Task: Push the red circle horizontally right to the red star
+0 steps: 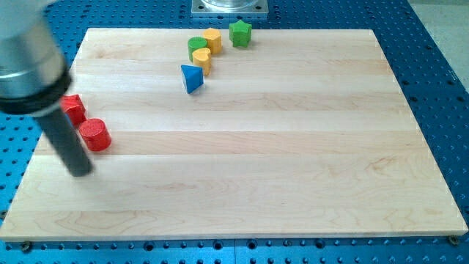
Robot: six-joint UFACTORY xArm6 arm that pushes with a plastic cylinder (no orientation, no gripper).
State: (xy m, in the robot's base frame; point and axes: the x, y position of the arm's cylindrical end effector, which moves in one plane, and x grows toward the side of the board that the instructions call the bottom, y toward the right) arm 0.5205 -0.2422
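Red circle (pixel 95 135) lying near the view's left edge of the wooden board (pixel 293 161), well apart from the cluster at the view's top; just up-left of it the red star (pixel 72 108), only partly seen behind the rod, whether touching the circle not clear; no blue cube to be made out, possibly hidden behind the rod.

Large blurred grey arm housing (pixel 26 51) filling the view's top-left corner, cut off by the frame; dark rod descending from it, my tip (pixel 79 173) resting on the board just below and left of the red circle, apart from it; no jaws on this tool, nothing held.

Toward the view's top centre: blue triangle (pixel 192 78); green circle (pixel 196 45) partly covered by a yellow block (pixel 202 60); second yellow block (pixel 212 38) beside it; green star (pixel 239 33) nearest the top edge.
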